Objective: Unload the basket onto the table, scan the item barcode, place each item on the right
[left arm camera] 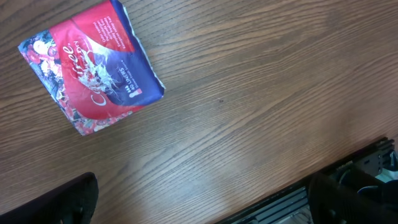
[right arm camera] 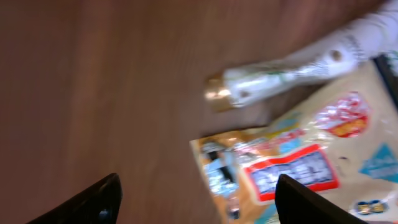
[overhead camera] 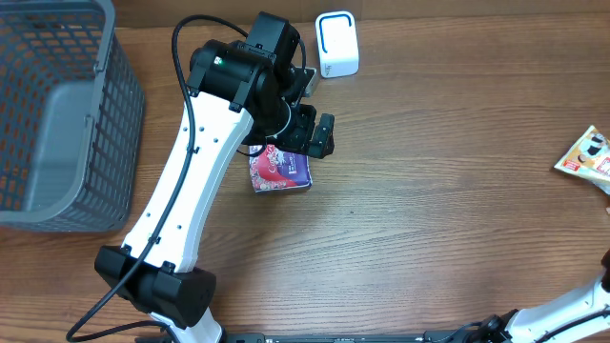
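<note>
Overhead, left pincer (overhead camera: 315, 133) spread near red packet (overhead camera: 279, 171); right wrist, right pincer (right arm camera: 199, 199) spread near snack pouch (right arm camera: 298, 168).

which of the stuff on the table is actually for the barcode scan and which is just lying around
For the job:
- red and blue packet
- white box with the blue ring, likely the scanner

Lying about:
- grey mesh basket
- orange snack packet at the right edge, though it may be another item to scan
</note>
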Controlling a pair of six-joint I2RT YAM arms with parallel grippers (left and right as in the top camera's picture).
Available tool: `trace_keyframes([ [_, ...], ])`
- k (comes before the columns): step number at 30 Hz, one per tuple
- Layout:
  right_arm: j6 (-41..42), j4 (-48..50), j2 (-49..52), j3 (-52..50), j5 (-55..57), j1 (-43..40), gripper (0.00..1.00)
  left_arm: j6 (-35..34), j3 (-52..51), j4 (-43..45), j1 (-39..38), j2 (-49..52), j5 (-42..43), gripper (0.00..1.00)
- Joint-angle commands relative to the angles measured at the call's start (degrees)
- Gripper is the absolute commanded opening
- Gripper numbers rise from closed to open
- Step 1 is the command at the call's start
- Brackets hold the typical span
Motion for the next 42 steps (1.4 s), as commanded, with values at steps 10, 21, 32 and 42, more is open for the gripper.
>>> trace_keyframes([
  [10, -8.28, -6.23, -8.00, 2.36, -27.58, 11.61, 0.89, 1.25, 0.02, 0.04, -0.09, 0.13, -0.33, 1.00],
  [21, -17.73, -3.78, -7.69, -5.05, -19.17, 39.06, 1.00, 1.25, 0.02, 0.04, -0.09, 0.13, -0.33, 1.00],
  [32, -16.81, 0.37, -7.32, -9.31, -13.84, 47.45, 1.00, 1.25, 0.02, 0.04, -0.09, 0.13, -0.35, 1.00],
  [42, -16.83, -1.33, -7.32, -9.35, -12.79, 46.23, 1.00, 1.22, 0.02, 4.46, -0.09, 0.13, -0.33, 1.00],
])
